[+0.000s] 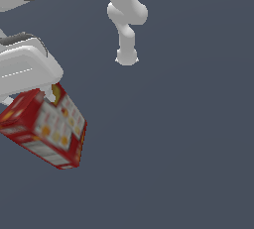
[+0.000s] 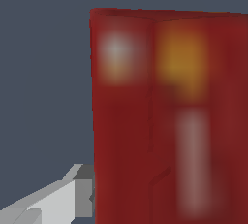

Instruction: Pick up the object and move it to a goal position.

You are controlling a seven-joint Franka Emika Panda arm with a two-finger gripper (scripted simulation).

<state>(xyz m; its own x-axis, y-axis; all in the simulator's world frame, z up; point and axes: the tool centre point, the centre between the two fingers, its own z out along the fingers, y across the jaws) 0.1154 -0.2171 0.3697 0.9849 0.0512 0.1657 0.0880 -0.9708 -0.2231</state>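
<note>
Red cardboard with white and yellow-orange printed panels makes up the carton (image 1: 47,129), which shows in the exterior view near that view's left edge, a little below the middle of the picture. It hangs tilted, one corner pointing down, with a long white-printed face turned toward the camera and a red end face toward the exterior view's left. Orange dots and small blurred print mark the pale panels. The white hand of the arm sits directly above it, and the gripper (image 1: 52,93) meets the carton's upper edge, where a finger tip presses against the box; the grip looks closed on the carton. Behind, the arm's white links (image 1: 126,25) reach down from the top of the picture over the plain slate-grey worktop (image 1: 188,148), whose edges and corners lie outside the picture.

From the wrist view, the carton (image 2: 169,121) fills most of the picture, very close and blurred: dark red, with a whitish patch, an orange patch and a pale vertical strip. One grey finger (image 2: 82,194) lies flat against the carton's side. The other finger is hidden.
</note>
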